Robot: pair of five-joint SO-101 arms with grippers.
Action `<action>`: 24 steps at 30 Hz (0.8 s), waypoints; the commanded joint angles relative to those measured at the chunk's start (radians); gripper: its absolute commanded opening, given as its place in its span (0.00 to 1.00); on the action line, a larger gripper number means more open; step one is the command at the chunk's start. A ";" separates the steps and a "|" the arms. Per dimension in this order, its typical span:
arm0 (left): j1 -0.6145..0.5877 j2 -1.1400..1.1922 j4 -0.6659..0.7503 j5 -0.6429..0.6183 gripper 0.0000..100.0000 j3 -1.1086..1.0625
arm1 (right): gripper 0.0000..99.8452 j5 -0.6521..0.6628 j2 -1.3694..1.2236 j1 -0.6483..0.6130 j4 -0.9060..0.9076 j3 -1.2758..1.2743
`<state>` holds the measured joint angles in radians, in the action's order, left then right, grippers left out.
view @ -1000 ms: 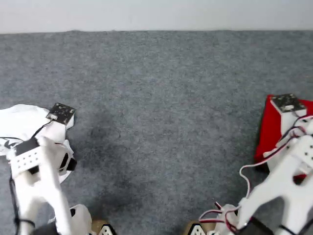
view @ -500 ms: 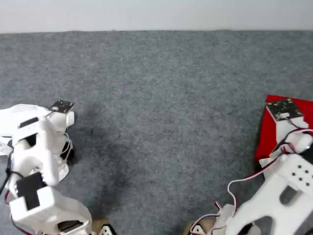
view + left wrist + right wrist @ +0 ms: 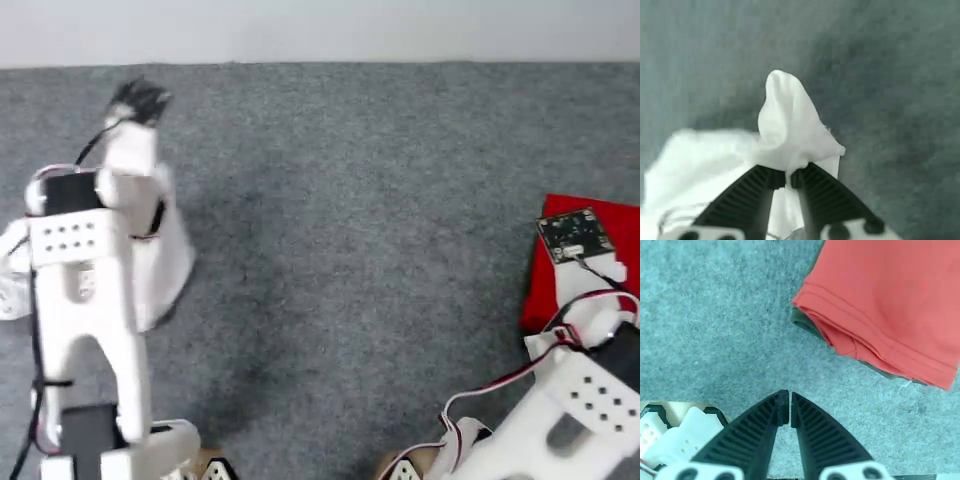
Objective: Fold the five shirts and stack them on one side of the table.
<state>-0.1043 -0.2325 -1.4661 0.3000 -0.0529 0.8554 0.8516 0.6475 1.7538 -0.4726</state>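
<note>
White shirt (image 3: 790,120) hangs pinched between the left fingers (image 3: 747,192).

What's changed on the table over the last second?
The left gripper, shut on the white cloth shirt, has pulled it up from the grey table and swung toward the far edge. The right arm stayed almost in place. The folded red shirt stayed put.
</note>
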 commanded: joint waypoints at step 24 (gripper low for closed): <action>0.568 -0.385 -0.287 -0.110 0.19 -0.013 | 0.01 0.003 0.019 -0.010 0.039 -0.081</action>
<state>0.5048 -0.5562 -1.7346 0.2432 -0.0667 0.8554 0.8516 0.6444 1.7538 -0.5554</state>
